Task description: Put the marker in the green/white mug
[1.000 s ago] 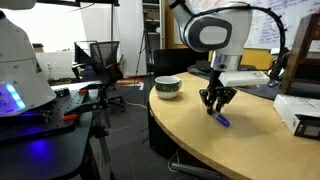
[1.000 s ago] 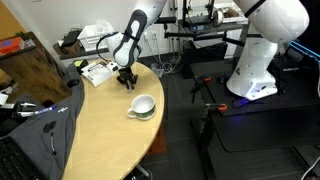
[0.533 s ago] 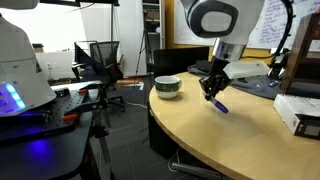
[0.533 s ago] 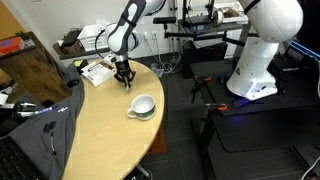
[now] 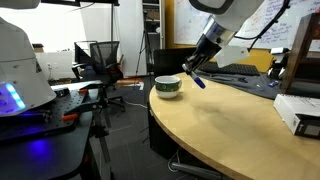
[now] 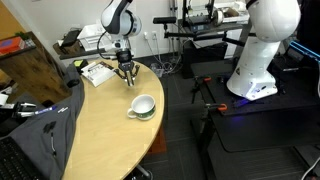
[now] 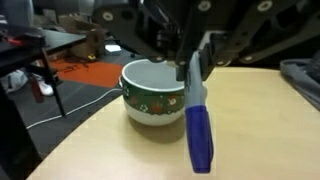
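Blue marker hangs pinched in the gripper, slim and smooth, near the squat, round, green-banded mug.

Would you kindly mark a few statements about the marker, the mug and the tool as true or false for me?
1. The tool grips the blue marker clear of the table. True.
2. The marker lies inside the green/white mug. False: it hangs from the tool, outside the mug.
3. The mug stands upright on the wooden table. True.
4. The tool is open and empty. False: it is closed on the marker.
5. The mug is plain red. False: it is white with a dark green band.
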Tool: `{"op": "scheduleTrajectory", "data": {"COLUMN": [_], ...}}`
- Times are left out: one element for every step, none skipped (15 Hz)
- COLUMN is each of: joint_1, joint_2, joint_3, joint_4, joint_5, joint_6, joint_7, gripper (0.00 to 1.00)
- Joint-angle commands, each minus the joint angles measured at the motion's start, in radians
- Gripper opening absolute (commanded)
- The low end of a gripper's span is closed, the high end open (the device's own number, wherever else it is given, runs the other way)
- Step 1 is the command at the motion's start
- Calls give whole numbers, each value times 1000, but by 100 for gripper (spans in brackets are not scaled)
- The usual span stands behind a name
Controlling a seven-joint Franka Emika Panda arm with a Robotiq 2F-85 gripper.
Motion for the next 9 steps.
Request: {"op": "scheduleTrajectory", "data": {"joint_1": [43,57,-102,-106,-142,-192,-225,-247,-253], "joint_2": [-31,-35,12,17,29,45,65,87,121], "joint_3": [-30,-37,172,187,242,308,351,375,382], "joint_4": [-21,-22,4,9,11,16,21,28,41], "joint_5": [113,139,17,9,-5,-29,-44,-55,-69], "joint_6": [-153,-209,-231,-284,-330,-373,-418,-467,-511], "joint_7": [-169,-208,-126,-128,-113,-111,-111,-111,-111], "gripper": [5,5,5,5,5,5,5,5,5]}}
